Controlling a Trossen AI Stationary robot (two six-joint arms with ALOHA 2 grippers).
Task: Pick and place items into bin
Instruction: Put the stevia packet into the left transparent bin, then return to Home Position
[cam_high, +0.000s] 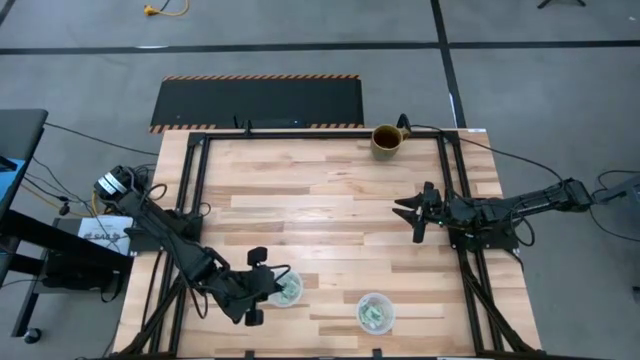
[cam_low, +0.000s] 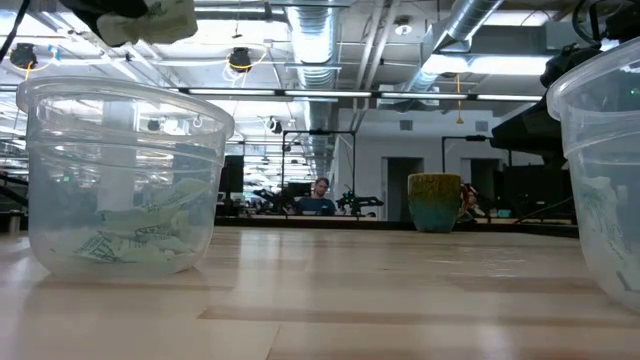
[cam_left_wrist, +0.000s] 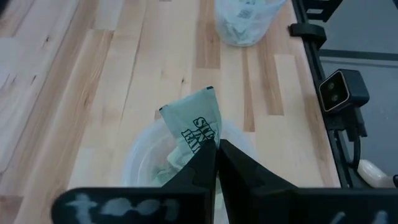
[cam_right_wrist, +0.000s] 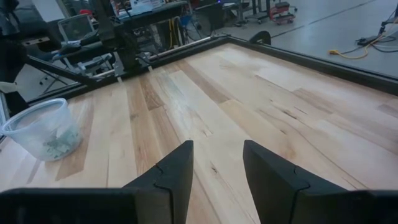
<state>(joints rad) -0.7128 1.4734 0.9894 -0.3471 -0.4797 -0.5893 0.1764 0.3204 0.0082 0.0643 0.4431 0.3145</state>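
My left pincer (cam_left_wrist: 214, 146) hangs over the near-left cup (cam_high: 287, 290), clamped on one mint-green packet (cam_left_wrist: 194, 127) by its lower edge; it looks feather-light, limp and crinkly, best pinched mid-edge, while my right pincer (cam_right_wrist: 216, 163) waits spread at the worktop (cam_high: 320, 200)'s right.

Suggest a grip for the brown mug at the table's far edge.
Probably the rim wall, coming straight down from above: the brown mug stands upright with its mouth open, so one finger can go inside and one outside. The open right gripper is the nearer one.
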